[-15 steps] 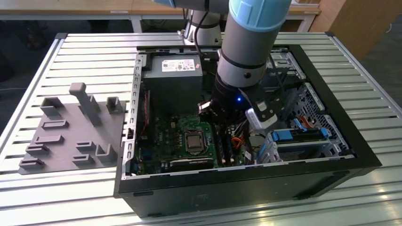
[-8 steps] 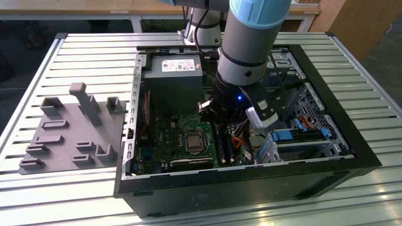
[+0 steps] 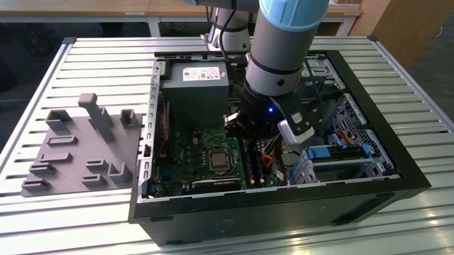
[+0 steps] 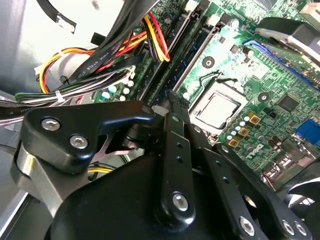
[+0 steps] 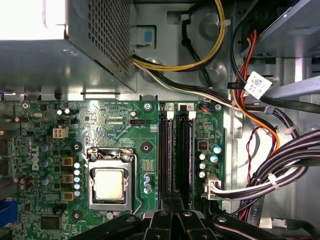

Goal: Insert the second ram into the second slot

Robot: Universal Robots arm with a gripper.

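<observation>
The second ram (image 5: 189, 155) is a thin, dark, long strip at the slot farther from the processor socket (image 5: 110, 182), parallel to the first strip (image 5: 166, 155), its long axis running along the motherboard (image 5: 115, 120) edge. Cables (image 5: 270, 170) crowd its outer side. The claw (image 5: 172, 200) sits just above the slots — fingers drawn almost together, gripping nothing visible.

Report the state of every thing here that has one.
Computer case: lying on its side, side panel off.
Processor socket: holds a bare processor, no cooler on it.
Memory slots: side by side; cannot tell whether sticks are seated.
Gripper: low over the middle of the memory slots.
</observation>
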